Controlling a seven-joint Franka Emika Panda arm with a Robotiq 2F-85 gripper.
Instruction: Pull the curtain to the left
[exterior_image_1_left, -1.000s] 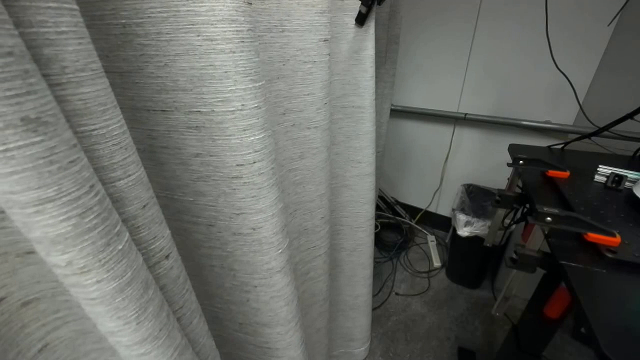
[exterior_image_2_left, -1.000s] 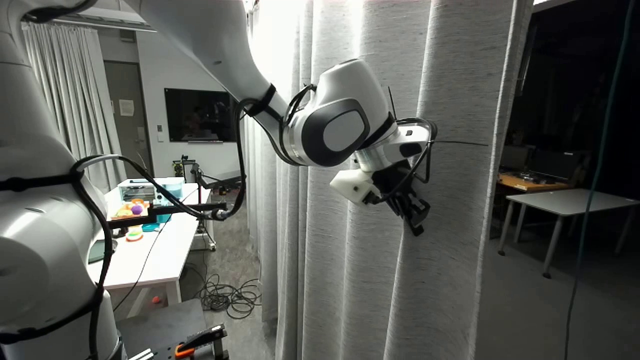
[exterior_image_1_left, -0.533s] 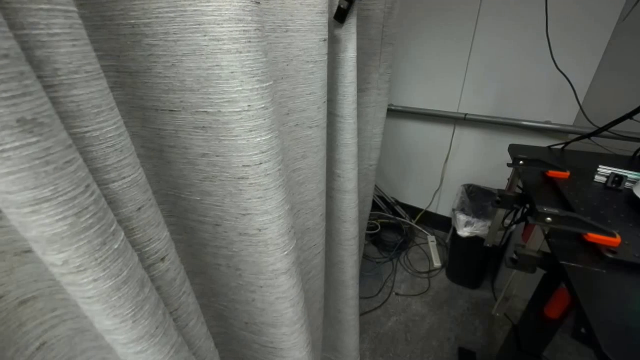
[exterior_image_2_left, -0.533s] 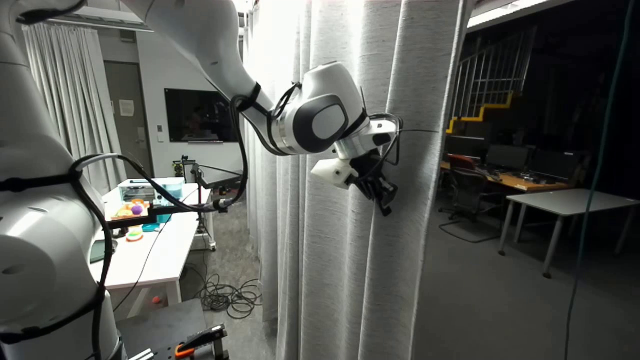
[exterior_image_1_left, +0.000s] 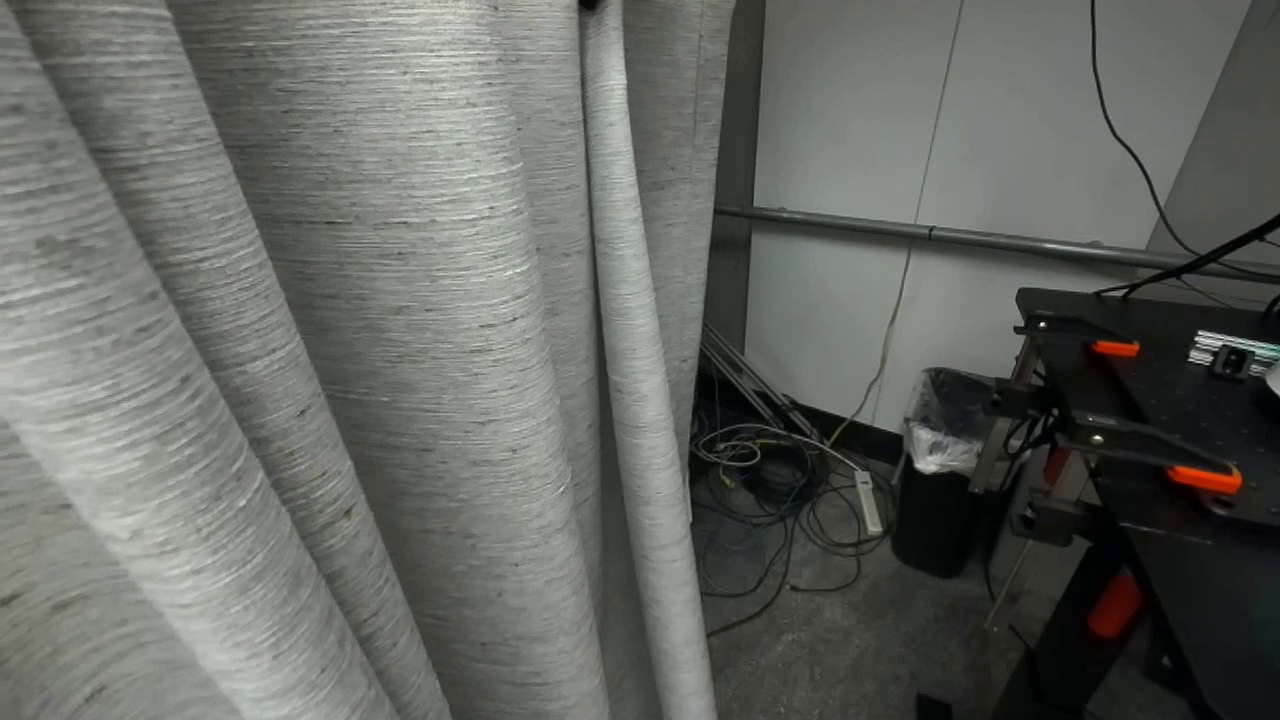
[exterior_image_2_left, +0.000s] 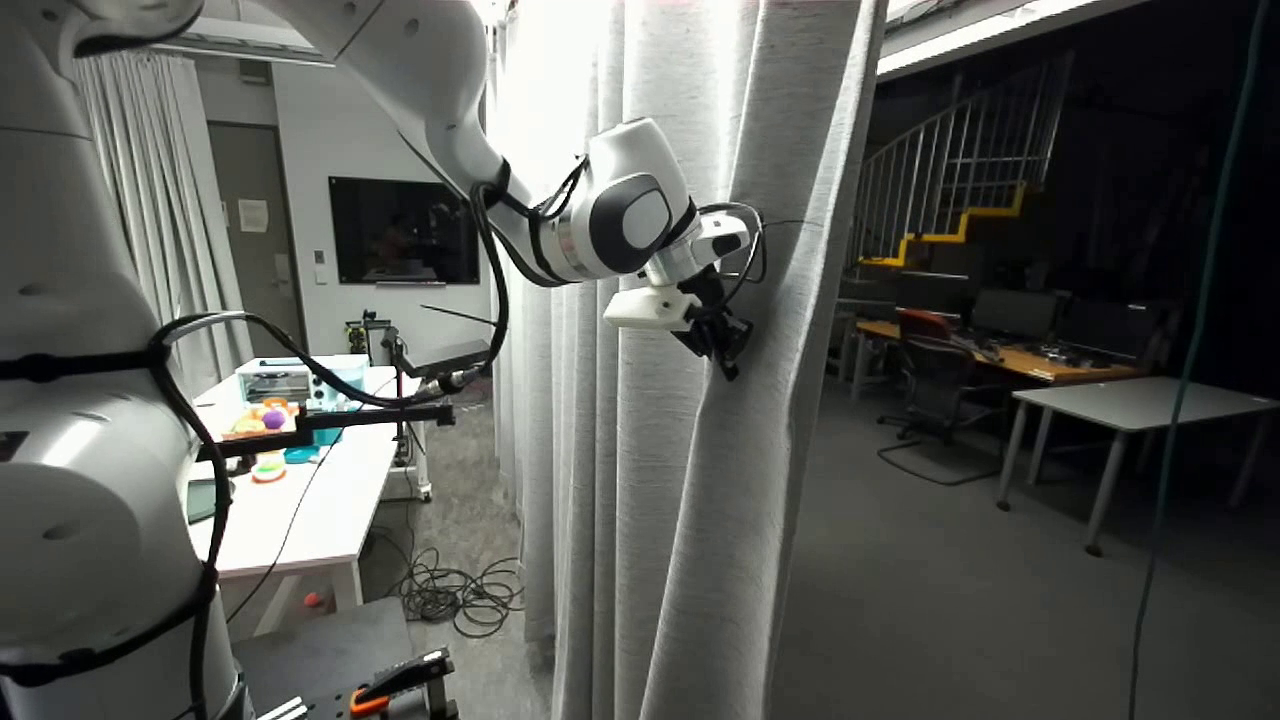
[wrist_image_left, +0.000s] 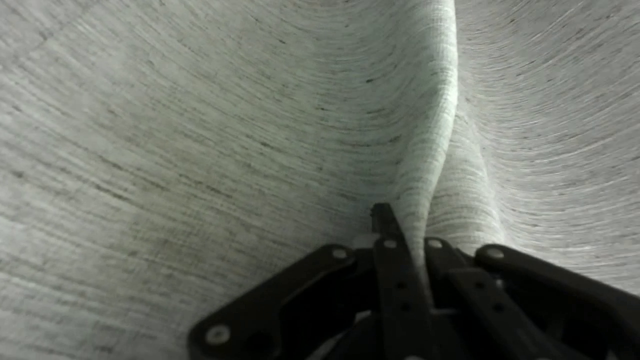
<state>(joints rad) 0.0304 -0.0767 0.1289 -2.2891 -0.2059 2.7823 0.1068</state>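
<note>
The light grey curtain (exterior_image_1_left: 420, 300) hangs in deep vertical folds in both exterior views. In an exterior view, the black gripper (exterior_image_2_left: 726, 352) presses against the curtain (exterior_image_2_left: 740, 520) near its free edge, and the cloth below slants away from it. Up close in the wrist view, a narrow fold of the curtain (wrist_image_left: 200, 150) runs down between the fingers of my gripper (wrist_image_left: 407, 232), which is shut on it. One finger (wrist_image_left: 384, 222) shows to its tip; the other's tip is hidden by cloth. Only a dark bit of the gripper shows at the top edge of an exterior view.
A black desk (exterior_image_1_left: 1170, 600) with orange-tipped clamps (exterior_image_1_left: 1205, 478) stands beside a bin (exterior_image_1_left: 935, 515) and floor cables (exterior_image_1_left: 780, 480). In an exterior view, a white table (exterior_image_2_left: 300, 490), coiled cables (exterior_image_2_left: 455, 595), an office chair (exterior_image_2_left: 940, 370) and a light-topped desk (exterior_image_2_left: 1140, 400) stand around.
The gripper has moved left and up, drawing the curtain's free edge left in both exterior views. More wall and floor cables show, and a staircase and chair have come into sight.
</note>
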